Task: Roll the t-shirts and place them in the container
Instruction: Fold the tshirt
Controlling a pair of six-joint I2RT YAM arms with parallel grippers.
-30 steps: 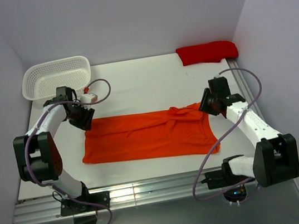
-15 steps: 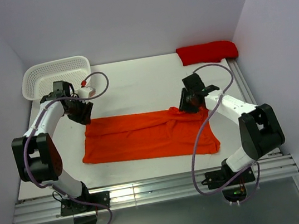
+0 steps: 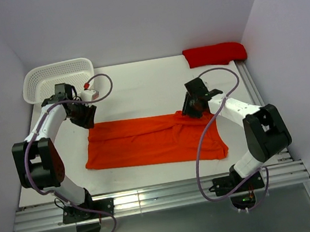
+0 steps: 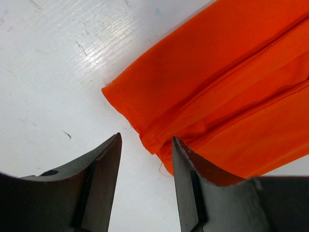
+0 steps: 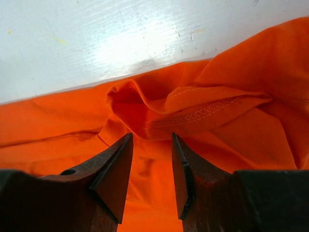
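Here we hover over the bright orange cloth t-shirt [image 3: 153, 139] at centre.
Our left gripper [image 4: 146, 140] and right gripper [image 5: 151, 137] both keep jaws spread, at its far-left corner and far-right collar fold; the darker red cloth t-shirt [image 3: 215, 54] lies far right.

A broad strip of bare table [image 3: 139, 86] is lying open along the far side, between the basket [image 3: 58, 79] and the red t-shirt [image 3: 214, 54]. The orange t-shirt [image 3: 147, 143] is taking up the middle. The basket is crowding the left gripper [image 3: 87, 119] in its corner. A purple cable [image 3: 201, 146] is looping over the orange t-shirt's right end, and walls are closing in on three sides.
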